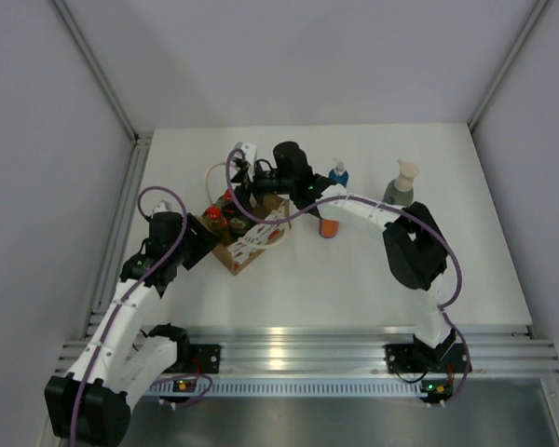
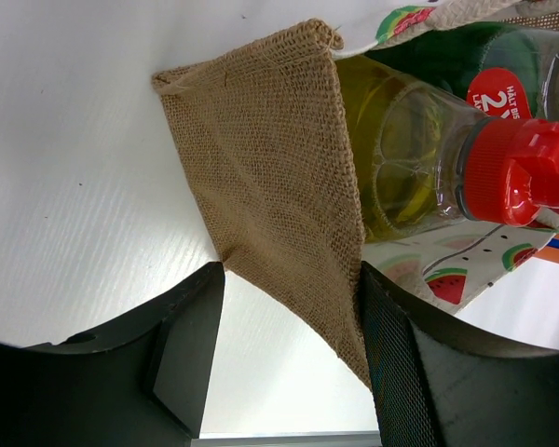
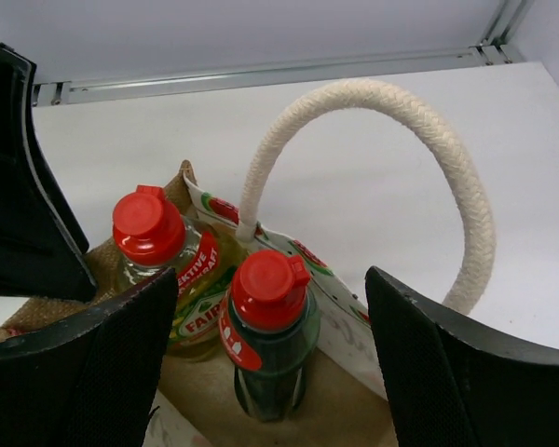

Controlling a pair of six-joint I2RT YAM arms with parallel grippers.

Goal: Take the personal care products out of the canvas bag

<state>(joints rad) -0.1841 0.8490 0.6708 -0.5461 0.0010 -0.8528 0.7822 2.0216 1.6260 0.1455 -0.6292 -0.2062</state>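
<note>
Canvas bag (image 1: 250, 244) sits left of centre on the white table (image 1: 373, 279), mouth up, one corner pointing toward the arm bases.

Left gripper (image 2: 289, 279): at the bag's left corner. The burlap flap lies between the two black fingers but they stand wide apart, so it is not clamped on the fabric. No bottle is in its grasp.

Inside the bag, two bottles, both upright and side by side:
- yellow-green bottle (image 3: 151, 233), red cap, on the left in the right wrist view
- dark green bottle (image 3: 270, 326), red cap, just right of it

The whitish side panel with its red print stands behind them. A white rope handle (image 3: 447, 158) arches over the far side.

Right gripper (image 3: 270, 279): hovers over the bag mouth with its fingers spread wide. It straddles the dark green bottle's cap with a gap on both sides and holds nothing.

Out of the bag, standing on the table to its right:
- orange bottle (image 1: 329, 226), just beside the bag and next to the right arm's forearm
- blue bottle (image 1: 338, 173), white nozzle, farther back
- grey-green pump bottle (image 1: 402, 184), farthest right, well apart from the bag
</note>
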